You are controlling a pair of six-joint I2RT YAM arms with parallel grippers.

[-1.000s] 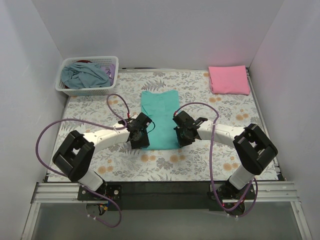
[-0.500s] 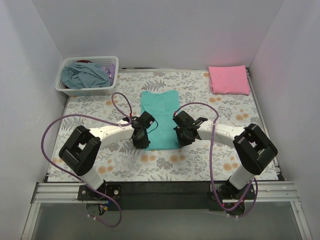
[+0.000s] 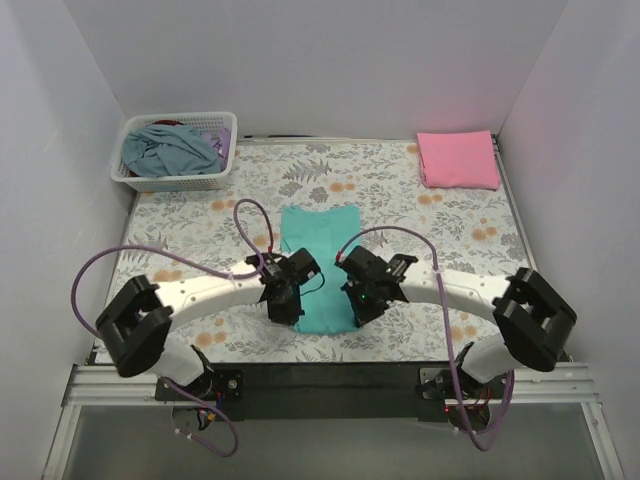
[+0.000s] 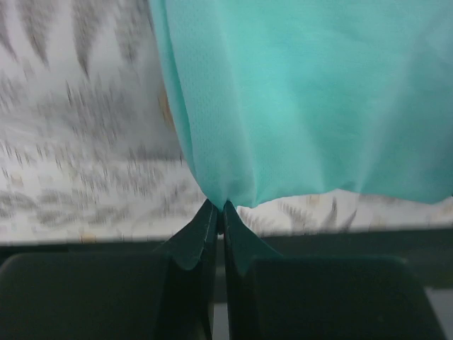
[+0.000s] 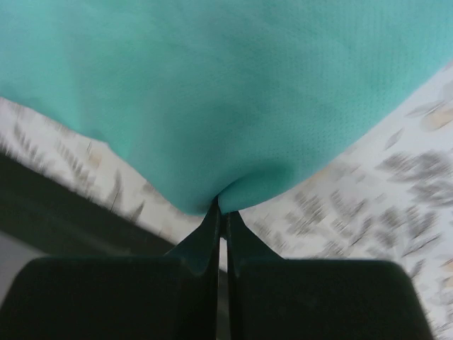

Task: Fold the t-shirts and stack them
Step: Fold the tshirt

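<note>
The teal-green t-shirt (image 3: 318,255) lies folded into a long strip on the flowered table, near the front middle. My left gripper (image 3: 282,303) is shut on its near left corner, and the cloth (image 4: 304,99) hangs from the pinched jaws (image 4: 221,207). My right gripper (image 3: 362,301) is shut on its near right corner, with the cloth (image 5: 212,92) bunched at the jaws (image 5: 221,211). The pink t-shirt (image 3: 458,159) lies folded at the far right corner.
A white lattice basket (image 3: 178,152) holding grey-blue and purple cloth stands at the far left corner. White walls enclose the table on three sides. The black rail (image 3: 330,380) runs along the near edge. Purple cables loop over both arms.
Both grippers have pulled the teal-green t-shirt's near edge towards the front of the table; the whole shirt has slid nearer. The pink t-shirt and the basket have not moved.
</note>
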